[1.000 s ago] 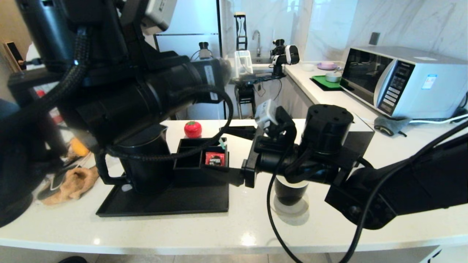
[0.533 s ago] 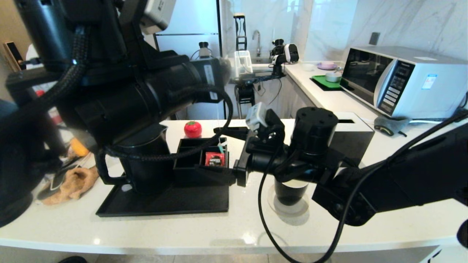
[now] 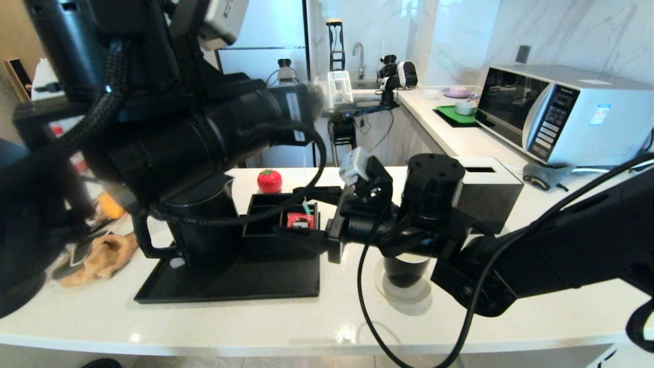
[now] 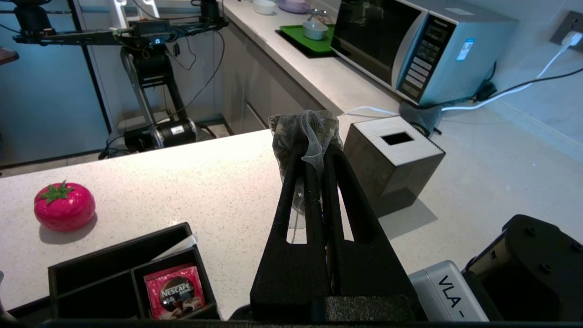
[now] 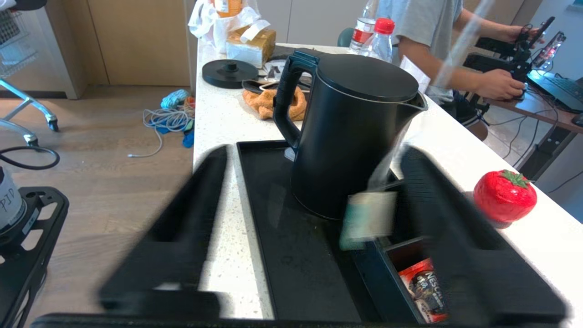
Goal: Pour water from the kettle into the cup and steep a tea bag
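Walls: pale marble panels (image 3: 562, 30)
Bench: white speckled stone (image 3: 255, 327)
Floor: brown wood planks (image 5: 114, 132)
Cabinets: tan wooden doors (image 5: 136, 41)
Light: bright daylight

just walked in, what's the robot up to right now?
Tea-making run. The left gripper is raised above the counter, shut on the tea bag, its string hanging down. The right gripper is open, reaching for the bag's tag, which dangles between its fingers. The cup sits on the counter beneath the right arm. Whether water has been poured cannot be seen.
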Motion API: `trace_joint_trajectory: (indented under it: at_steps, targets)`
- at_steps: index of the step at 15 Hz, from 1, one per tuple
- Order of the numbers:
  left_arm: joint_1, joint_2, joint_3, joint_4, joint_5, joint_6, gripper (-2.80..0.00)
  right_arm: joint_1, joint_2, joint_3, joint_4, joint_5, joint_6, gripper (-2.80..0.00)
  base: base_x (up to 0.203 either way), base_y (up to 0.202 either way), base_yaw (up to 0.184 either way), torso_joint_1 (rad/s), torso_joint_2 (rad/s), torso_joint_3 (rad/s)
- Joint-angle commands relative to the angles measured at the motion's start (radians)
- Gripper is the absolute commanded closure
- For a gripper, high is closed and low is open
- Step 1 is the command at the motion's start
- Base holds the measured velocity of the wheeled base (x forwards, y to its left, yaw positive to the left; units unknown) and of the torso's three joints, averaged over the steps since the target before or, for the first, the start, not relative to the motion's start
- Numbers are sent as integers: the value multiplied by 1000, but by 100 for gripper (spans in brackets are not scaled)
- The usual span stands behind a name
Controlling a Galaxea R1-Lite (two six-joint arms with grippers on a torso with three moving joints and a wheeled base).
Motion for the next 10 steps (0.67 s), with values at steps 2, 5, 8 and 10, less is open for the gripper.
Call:
trace_joint_trajectory:
  at_steps: [2,5,8,10]
  targets:
    - [0,4,1,-3,1,-1,0,0,-1,-1,-6,4,-2,0,0,0,0,0,0,0]
    - [0,4,1,-3,1,-1,0,0,-1,0,-6,4,-2,0,0,0,0,0,0,0]
    - [0,4,1,-3,3,-1,0,0,-1,0,-6,4,-2,0,0,0,0,0,0,0]
    - [0,4,1,-3,3,-1,0,0,-3,0,-6,4,-2,0,0,0,0,0,0,0]
